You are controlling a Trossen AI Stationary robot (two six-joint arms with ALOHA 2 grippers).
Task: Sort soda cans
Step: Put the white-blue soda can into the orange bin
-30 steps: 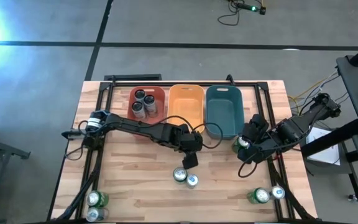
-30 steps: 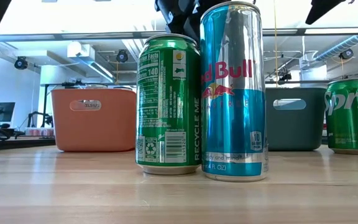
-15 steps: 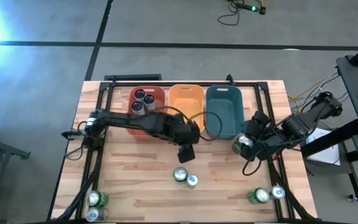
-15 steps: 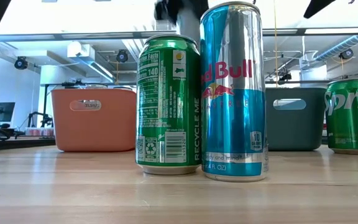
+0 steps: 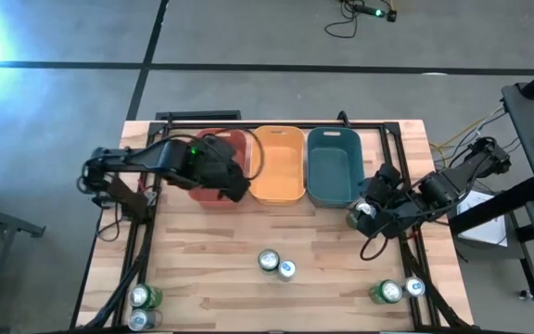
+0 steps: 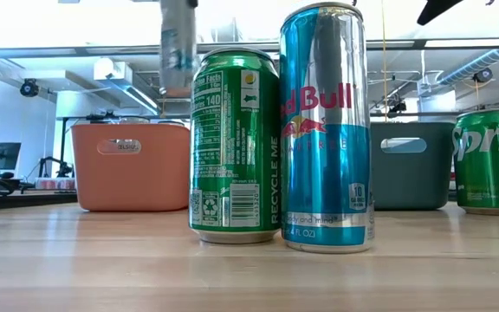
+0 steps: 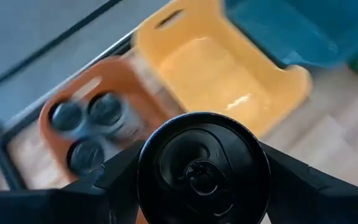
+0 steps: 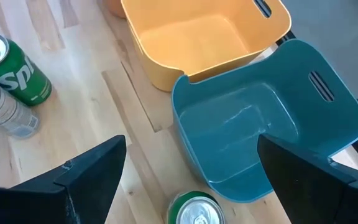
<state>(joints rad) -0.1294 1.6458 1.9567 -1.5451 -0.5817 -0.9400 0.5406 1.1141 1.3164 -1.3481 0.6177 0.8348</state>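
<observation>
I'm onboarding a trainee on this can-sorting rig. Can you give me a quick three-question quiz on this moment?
1. How many cans already stand in the red tub, below the held can in the left gripper?
2. True or false: the yellow tub has a can in it.
3. The right gripper is:
A. shut on a blue can
B. open, with a green can between its fingers, beside the teal tub
C. hovering over the red tub

Key: 1. three; 2. false; 3. B
</observation>
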